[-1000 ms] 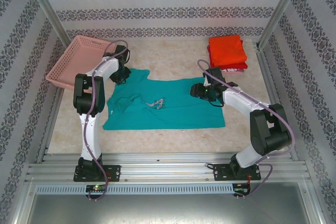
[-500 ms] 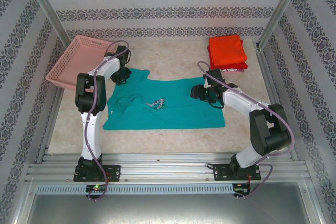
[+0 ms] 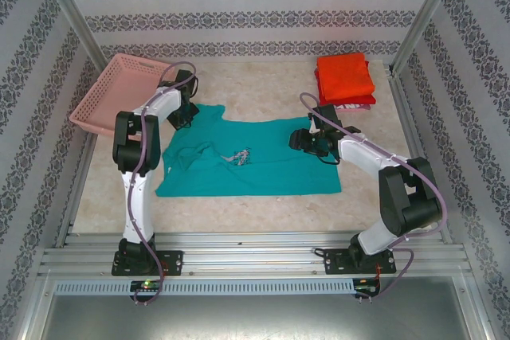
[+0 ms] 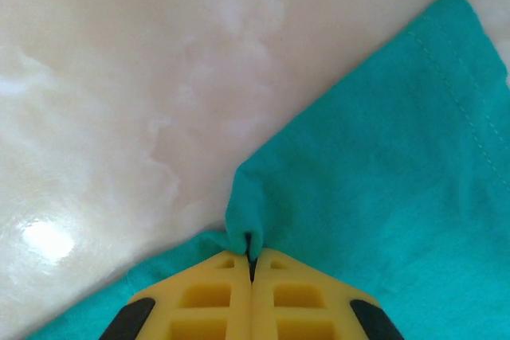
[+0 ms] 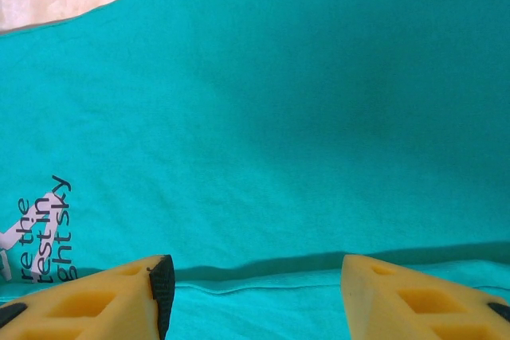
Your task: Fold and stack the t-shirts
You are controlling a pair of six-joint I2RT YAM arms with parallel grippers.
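Note:
A teal t-shirt (image 3: 255, 166) lies spread on the table with a small pale print (image 3: 239, 154) near its middle. My left gripper (image 3: 185, 114) is at the shirt's far left corner. In the left wrist view its yellow fingers (image 4: 215, 292) are pressed together, pinching a small fold of the teal cloth (image 4: 382, 165). My right gripper (image 3: 300, 139) hovers low over the shirt's far right part. It stands open in the right wrist view (image 5: 255, 276), with a hem ridge of the teal cloth (image 5: 263, 117) between its fingers. Folded orange-red t-shirts (image 3: 344, 76) are stacked at the far right.
A pink lattice basket (image 3: 111, 91) sits at the far left, close behind the left arm. A white-pink printed edge (image 3: 351, 106) peeks from under the orange-red stack. Bare marbled tabletop (image 3: 255, 81) lies between basket and stack. Metal frame posts stand at the far corners.
My left gripper has shut on the teal shirt's edge. The cloth around the print has shifted slightly. The right arm has held still.

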